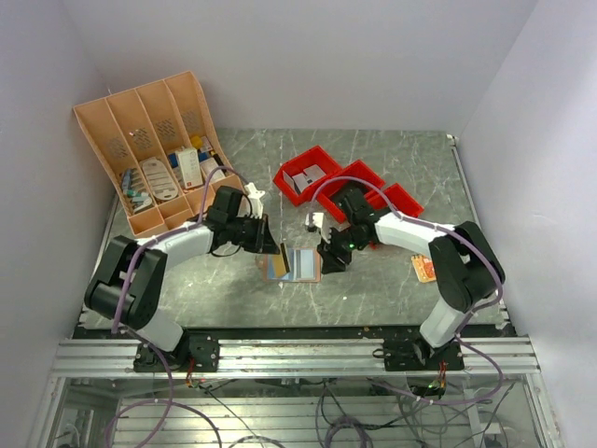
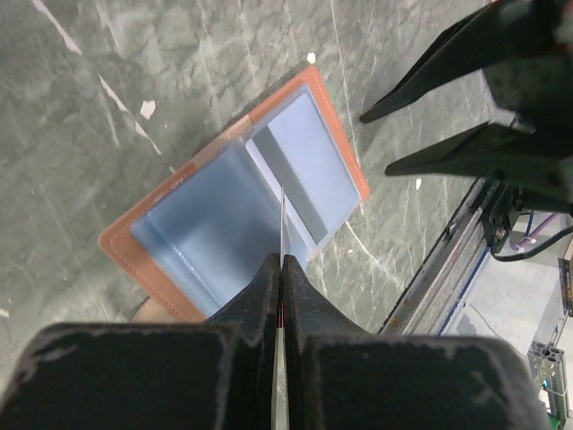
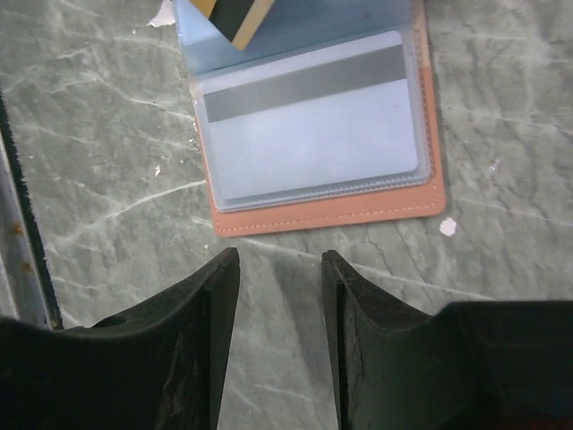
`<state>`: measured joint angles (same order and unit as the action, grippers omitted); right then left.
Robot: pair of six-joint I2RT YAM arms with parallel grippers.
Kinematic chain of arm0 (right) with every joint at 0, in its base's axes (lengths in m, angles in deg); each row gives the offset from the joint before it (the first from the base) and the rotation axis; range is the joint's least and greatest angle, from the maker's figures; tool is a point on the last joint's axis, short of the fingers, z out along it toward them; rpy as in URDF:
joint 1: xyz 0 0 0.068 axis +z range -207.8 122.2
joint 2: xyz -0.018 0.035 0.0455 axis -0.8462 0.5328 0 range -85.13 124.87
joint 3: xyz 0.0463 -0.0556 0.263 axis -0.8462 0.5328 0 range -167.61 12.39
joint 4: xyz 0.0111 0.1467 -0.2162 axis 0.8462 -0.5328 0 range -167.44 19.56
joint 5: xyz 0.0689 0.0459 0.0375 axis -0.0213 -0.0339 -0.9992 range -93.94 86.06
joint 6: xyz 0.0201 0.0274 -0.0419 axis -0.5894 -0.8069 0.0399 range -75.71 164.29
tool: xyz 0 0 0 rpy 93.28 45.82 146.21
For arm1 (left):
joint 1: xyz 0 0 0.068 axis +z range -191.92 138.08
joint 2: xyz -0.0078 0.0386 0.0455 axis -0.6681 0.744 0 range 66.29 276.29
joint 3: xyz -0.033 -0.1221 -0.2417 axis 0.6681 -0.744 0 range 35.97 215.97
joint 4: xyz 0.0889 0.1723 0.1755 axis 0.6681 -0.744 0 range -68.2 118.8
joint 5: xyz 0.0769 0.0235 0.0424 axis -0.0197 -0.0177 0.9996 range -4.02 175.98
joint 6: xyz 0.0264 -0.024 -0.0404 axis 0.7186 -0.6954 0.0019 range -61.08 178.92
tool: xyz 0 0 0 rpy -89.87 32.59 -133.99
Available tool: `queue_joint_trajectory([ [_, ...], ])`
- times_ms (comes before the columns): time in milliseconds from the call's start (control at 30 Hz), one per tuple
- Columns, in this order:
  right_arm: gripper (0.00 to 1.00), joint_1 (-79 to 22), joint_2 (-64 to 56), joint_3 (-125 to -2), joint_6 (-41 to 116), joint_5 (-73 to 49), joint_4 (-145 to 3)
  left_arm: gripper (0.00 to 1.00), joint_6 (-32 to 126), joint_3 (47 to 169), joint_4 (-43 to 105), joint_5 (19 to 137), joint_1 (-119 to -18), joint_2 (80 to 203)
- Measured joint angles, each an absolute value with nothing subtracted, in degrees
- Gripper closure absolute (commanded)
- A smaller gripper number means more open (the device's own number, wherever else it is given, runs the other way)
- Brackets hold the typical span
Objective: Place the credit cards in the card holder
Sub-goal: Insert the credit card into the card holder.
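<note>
The tan-brown card holder [image 1: 300, 265] lies open on the marble table, its clear blue sleeves facing up; it also shows in the left wrist view [image 2: 224, 215] and the right wrist view [image 3: 340, 208]. A pale card with a grey stripe [image 3: 313, 116] sits inside one sleeve. My left gripper [image 1: 278, 250] [image 2: 281, 260] is shut on a credit card, seen edge-on [image 2: 283, 219], its yellow-and-black corner [image 3: 235, 16] over the holder's middle fold. My right gripper [image 1: 328, 262] [image 3: 277, 260] is open and empty, low over the table just beside the holder's right edge. Another orange card [image 1: 423, 269] lies at the right.
A large orange-tan slotted organiser rack [image 1: 154, 149] stands at the back left. Three red bins [image 1: 308, 173] [image 1: 359, 179] [image 1: 403, 199] sit behind the right arm. The metal rail at the table's near edge [image 2: 448, 269] runs some way in front of the holder.
</note>
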<state>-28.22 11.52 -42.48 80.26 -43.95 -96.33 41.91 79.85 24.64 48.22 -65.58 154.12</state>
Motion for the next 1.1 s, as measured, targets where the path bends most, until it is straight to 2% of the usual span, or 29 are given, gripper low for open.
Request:
queue_joint_trajectory([
  [367,0.67,-25.64,15.43,-44.1,78.73,-38.8,-95.83,0.93,41.82,82.03,27.65,42.78,-64.8,159.04],
  [867,0.75,-25.64,22.27,-52.8,77.99,-37.35,-96.05,0.93,38.5,79.3,30.36,40.07,-62.33,157.75],
  [1100,0.75,-25.64,23.41,-54.24,77.96,-37.57,-96.01,0.93,32.12,74.86,38.98,39.15,-61.32,159.11],
])
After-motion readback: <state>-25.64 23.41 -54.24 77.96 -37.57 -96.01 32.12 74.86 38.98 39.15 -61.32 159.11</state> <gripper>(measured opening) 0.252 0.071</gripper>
